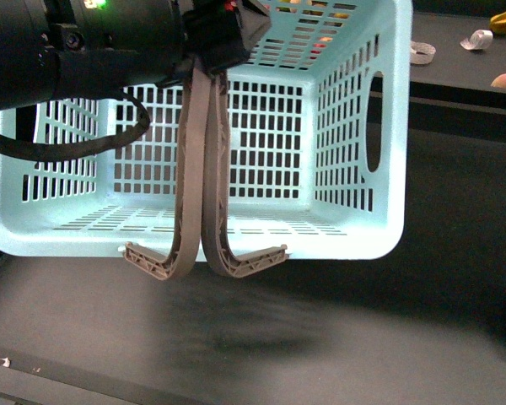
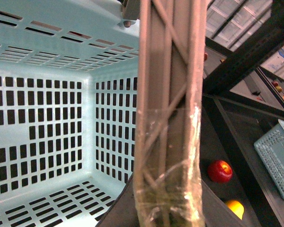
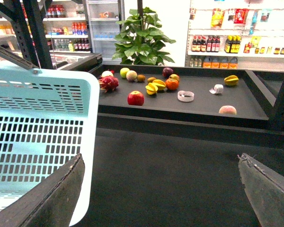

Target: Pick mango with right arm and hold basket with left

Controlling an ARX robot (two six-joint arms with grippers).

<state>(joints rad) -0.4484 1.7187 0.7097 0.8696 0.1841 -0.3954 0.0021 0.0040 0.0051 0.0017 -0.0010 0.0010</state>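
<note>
The mango lies near the front edge of the raised black shelf, its long axis along that edge, well apart from the red apple and star fruits. The basket hangs tilted with its mouth toward the robot, hiding much of the shelf. The left gripper pinches the basket's rim. The right gripper has its fingers spread wide and holds nothing.

Dark counter, leafy potted plant behind, white wall, bottle shelves, possibly a drinks fridge
</note>
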